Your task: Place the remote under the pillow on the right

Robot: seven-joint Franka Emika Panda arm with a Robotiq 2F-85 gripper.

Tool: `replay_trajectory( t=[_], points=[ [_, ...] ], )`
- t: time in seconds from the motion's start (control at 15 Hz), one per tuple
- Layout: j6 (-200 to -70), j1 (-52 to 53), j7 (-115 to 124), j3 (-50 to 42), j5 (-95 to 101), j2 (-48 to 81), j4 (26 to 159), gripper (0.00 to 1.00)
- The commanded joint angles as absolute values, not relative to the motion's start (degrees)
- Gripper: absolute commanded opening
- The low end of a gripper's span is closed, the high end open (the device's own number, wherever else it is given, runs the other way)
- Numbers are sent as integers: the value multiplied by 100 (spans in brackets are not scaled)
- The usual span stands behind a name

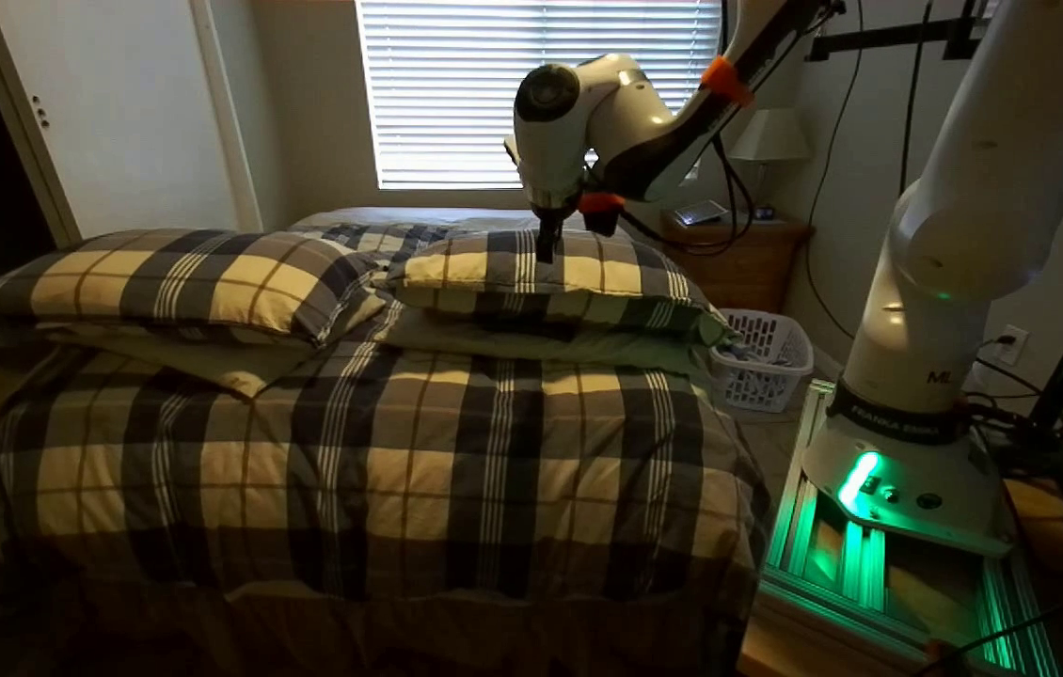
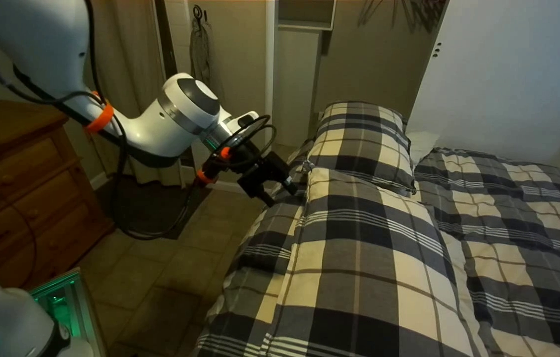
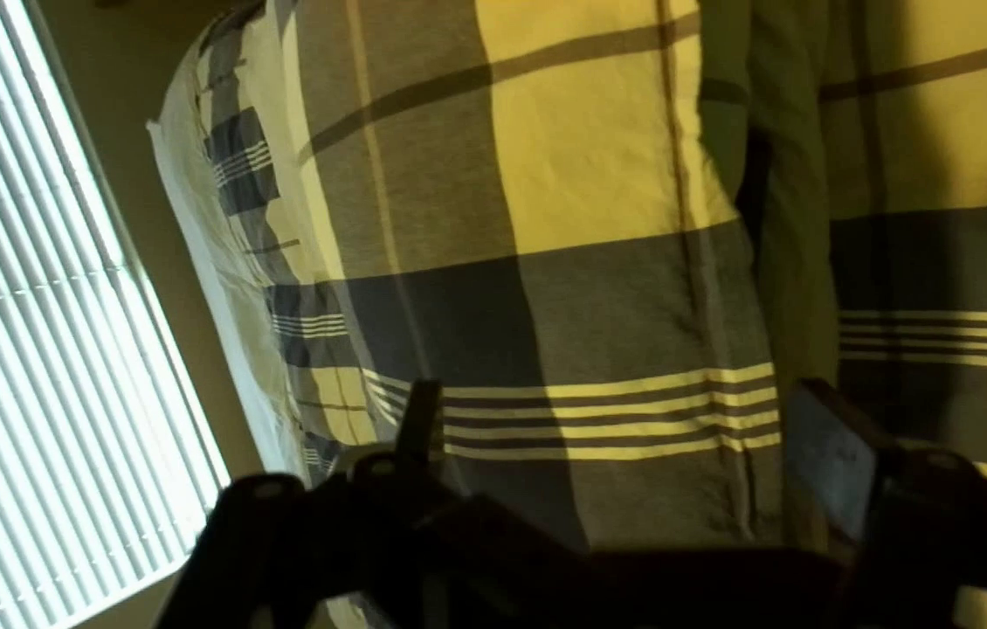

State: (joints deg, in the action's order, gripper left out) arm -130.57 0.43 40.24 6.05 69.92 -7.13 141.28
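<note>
Presently the tool (image 2: 281, 194) stands with its fingers (image 3: 838, 463) spread widely, and nothing seems held by them. The pillow (image 1: 588, 273) of the task, on the right in an exterior view, lies upon a greenish layer (image 1: 513, 337); in the wrist view its edge appears between the fingers, though whether they touch it, I cannot tell. The remote I do not find in any view. I judge that a too shallow pinch could let the pillow slip away, while a too deep one could raise the greenish layer and displace whatever may be hidden there.
</note>
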Motion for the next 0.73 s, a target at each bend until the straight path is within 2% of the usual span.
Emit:
replay_trajectory(
  t=[0.0,0.67],
  points=[
    [-13006,139,4028,496,6990,-818,14148,100],
    [-12997,132,4049,467,6993,-1032,14272,100]
  ],
)
